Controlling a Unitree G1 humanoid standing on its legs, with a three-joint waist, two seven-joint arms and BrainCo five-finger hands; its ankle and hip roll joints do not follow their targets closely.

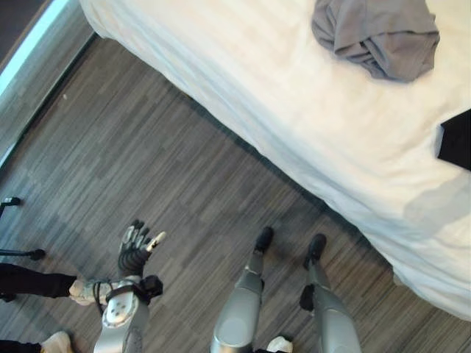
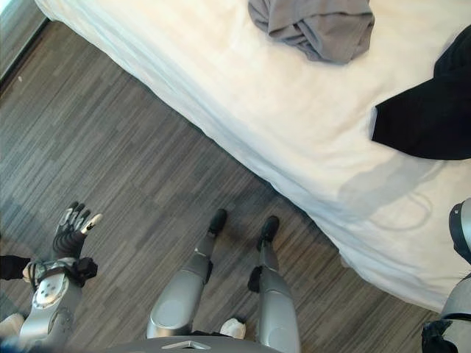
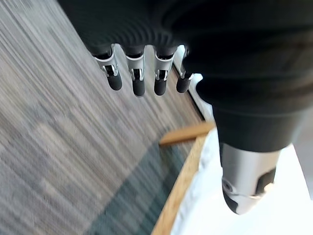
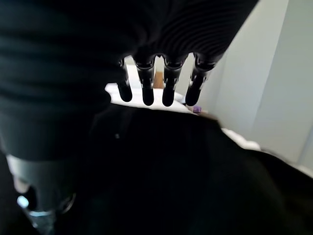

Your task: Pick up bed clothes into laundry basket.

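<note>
A crumpled grey garment [image 1: 379, 33] lies on the white bed [image 1: 280, 95] near its far side. A black garment [image 2: 434, 110] lies at the bed's right side. My right hand [image 4: 146, 90] is open, its fingers straight just above the black garment [image 4: 186, 171]; whether they touch it I cannot tell. My left hand [image 1: 136, 246] is open with straight fingers [image 3: 137, 83], over the floor at the lower left, holding nothing. Past the left hand, in the left wrist view, is the bed's wooden frame with its white sheet.
The bed's edge runs diagonally from upper left to lower right, with dark wood-pattern floor [image 1: 147, 162] in front of it. A person's dark trouser legs and two shoes are close beside my left arm. A black stand foot [image 1: 22, 254] is at the far left.
</note>
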